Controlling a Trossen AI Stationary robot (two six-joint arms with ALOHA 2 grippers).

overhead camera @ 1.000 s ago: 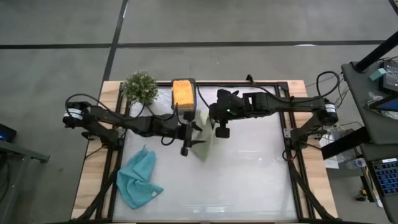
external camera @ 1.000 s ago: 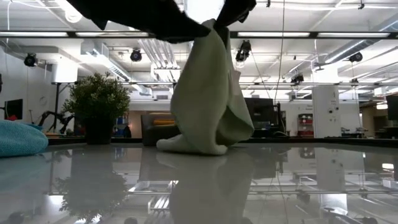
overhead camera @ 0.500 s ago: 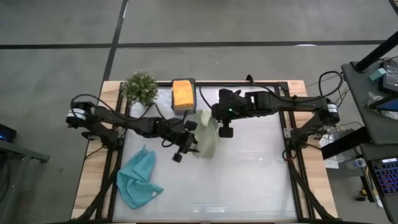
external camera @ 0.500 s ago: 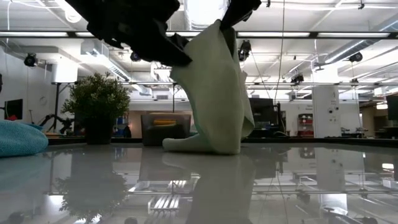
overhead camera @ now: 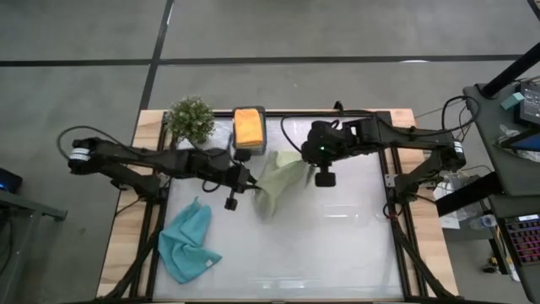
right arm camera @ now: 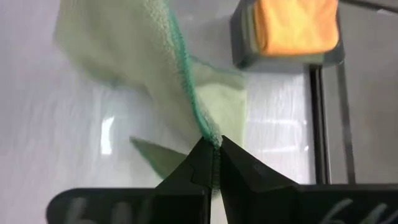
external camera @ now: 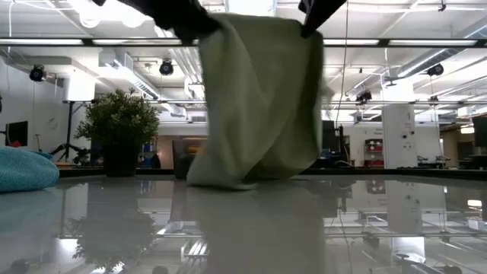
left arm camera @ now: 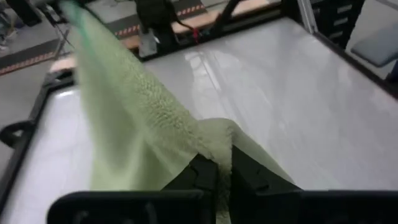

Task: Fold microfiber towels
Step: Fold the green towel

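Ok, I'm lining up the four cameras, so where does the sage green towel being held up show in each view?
High view: sage green towel mid-table, strung between the left gripper and the right gripper.
Low view: it hangs centre frame, its bottom edge at the tabletop.
Left wrist view: it stretches away from the shut fingers.
Right wrist view: its green edge runs into the shut fingers.
Shared landmark: the orange towel, in the high and right wrist views.

Two dark jointed arms, looping black cables (green light on right wrist)
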